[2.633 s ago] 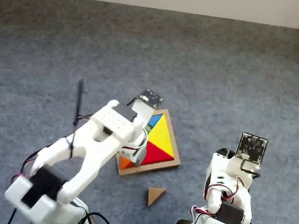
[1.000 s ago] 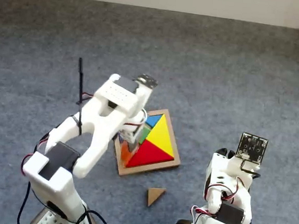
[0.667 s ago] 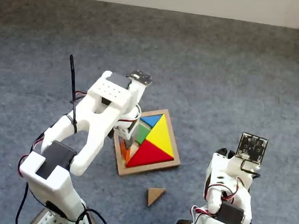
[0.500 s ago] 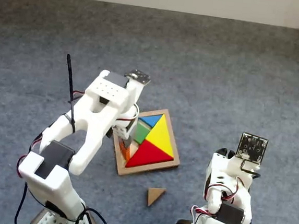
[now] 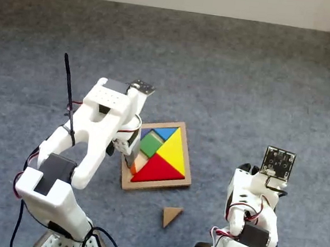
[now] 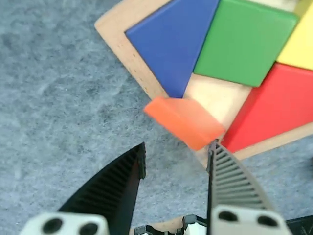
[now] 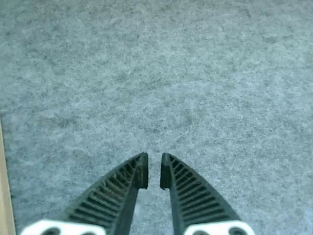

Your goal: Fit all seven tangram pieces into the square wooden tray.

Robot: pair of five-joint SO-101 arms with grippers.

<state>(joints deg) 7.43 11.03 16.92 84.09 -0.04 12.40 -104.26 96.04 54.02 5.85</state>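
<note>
Holds nothing in the left hand (image 6: pixel 177 146): released, part open just over the orange piece (image 6: pixel 183 122). Finds that piece tilted across the rim of the wooden tray (image 6: pixel 117 44), partly over the bare gap between blue triangle (image 6: pixel 173 41) and red triangle (image 6: pixel 274 112), mid-tabletop. Probably best to grip its long sides, level it, turn it to match the gap, then lower it flat. Shows the right hand (image 7: pixel 151 171) all but clenched on nothing near the tabletop's near edge, a wooden triangle (image 5: pixel 171 215) lying loose nearby.
</note>
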